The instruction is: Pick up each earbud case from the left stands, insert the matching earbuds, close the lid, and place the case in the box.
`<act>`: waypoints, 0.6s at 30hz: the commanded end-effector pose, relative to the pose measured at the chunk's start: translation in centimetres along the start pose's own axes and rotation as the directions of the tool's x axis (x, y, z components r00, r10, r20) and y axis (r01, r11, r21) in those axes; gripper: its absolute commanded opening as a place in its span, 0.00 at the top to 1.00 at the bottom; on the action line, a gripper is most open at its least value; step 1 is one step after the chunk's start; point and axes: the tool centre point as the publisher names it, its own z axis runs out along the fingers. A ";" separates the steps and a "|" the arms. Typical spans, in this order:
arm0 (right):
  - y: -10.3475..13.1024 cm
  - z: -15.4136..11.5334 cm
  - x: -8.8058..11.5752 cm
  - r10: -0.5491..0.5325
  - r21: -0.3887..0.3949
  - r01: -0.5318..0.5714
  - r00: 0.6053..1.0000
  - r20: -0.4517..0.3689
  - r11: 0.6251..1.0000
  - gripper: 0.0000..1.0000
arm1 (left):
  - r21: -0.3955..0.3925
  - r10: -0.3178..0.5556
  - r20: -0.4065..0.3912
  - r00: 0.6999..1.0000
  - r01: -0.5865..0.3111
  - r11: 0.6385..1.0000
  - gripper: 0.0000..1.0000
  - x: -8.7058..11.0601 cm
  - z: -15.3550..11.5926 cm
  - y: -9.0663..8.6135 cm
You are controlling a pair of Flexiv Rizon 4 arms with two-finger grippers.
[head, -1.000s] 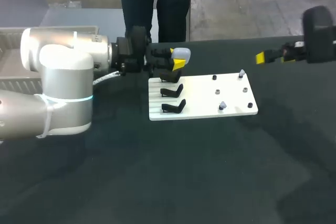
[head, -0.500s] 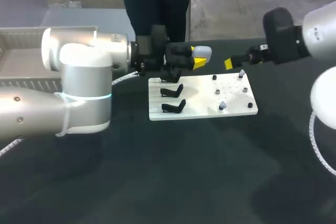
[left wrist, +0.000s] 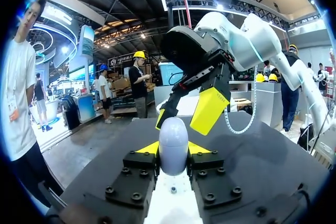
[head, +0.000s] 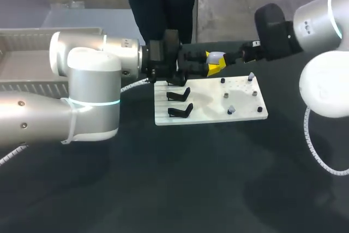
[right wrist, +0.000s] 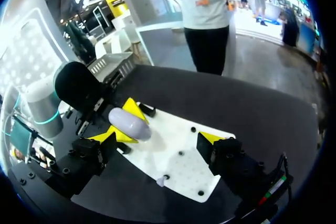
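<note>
My left gripper (head: 212, 65) is shut on a lavender earbud case (head: 216, 57), held above the far edge of the white board (head: 210, 102). The left wrist view shows the case (left wrist: 173, 139) upright between the yellow tips. My right gripper (head: 233, 57) faces it from the right, open wide; its yellow fingers (left wrist: 210, 109) stand just beyond the case. In the right wrist view the case (right wrist: 128, 123) lies close to one finger of the right gripper (right wrist: 157, 139), untouched. Two small earbuds (head: 251, 76) (head: 230, 110) stand on the board's right half.
Three empty black stands (head: 178, 94) (head: 180, 111) sit on the board's left side, with small dark pegs (head: 225, 95) on the right. A grey box (head: 32, 31) stands at the table's far left, behind my left arm.
My left arm has carried the case to the right, past the stands. My right arm has swung in to the left until its open gripper meets the case.
</note>
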 end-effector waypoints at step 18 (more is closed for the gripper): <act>-1.2 -1.9 -1.5 -0.022 0.035 0.021 1.000 0.022 0.999 0.00 | -0.033 -0.021 0.067 0.998 0.023 0.999 1.00 0.2 -1.3 -0.5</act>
